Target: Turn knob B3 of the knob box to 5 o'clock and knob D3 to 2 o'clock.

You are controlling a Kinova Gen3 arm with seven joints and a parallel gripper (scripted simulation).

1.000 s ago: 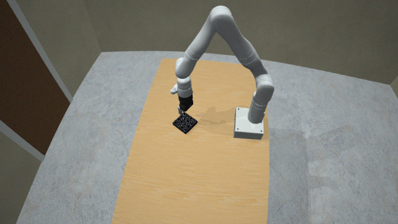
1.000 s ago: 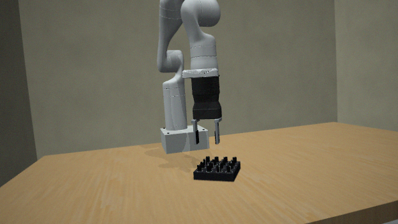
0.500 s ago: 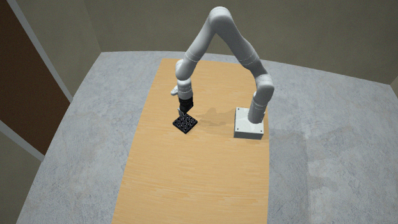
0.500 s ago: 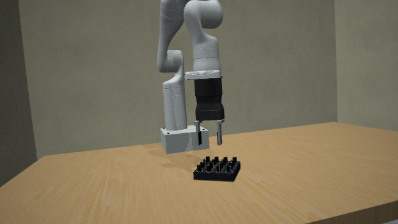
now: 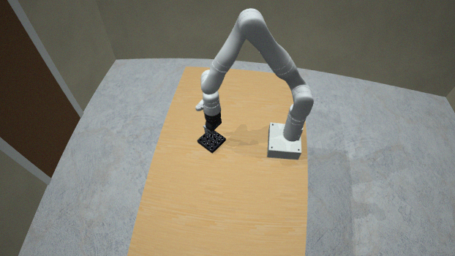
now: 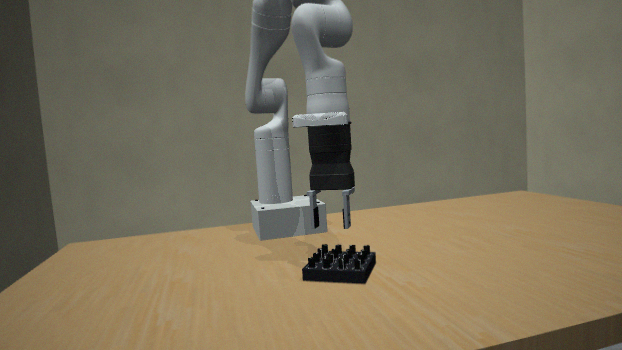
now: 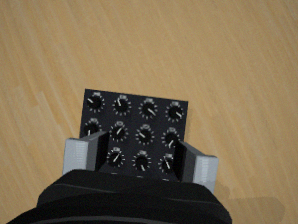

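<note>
Zero knobs gripped | gripper fingers wide apart, empty, above box; B3 and D3 turns apparently both left

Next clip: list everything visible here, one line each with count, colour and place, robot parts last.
knob box: one, black, standing on the table under the gripper.
knobs: black with white lines, in rows of four on top of the box; three rows show in the wrist view, the rest is hidden.
table: one, light wood, on the grey floor.
base block: one, pale grey, on the table beside the box.
arm: one, white, arched over the table.
gripper: one, black body with grey fingers, open, above the knobs, apart from them.
</note>
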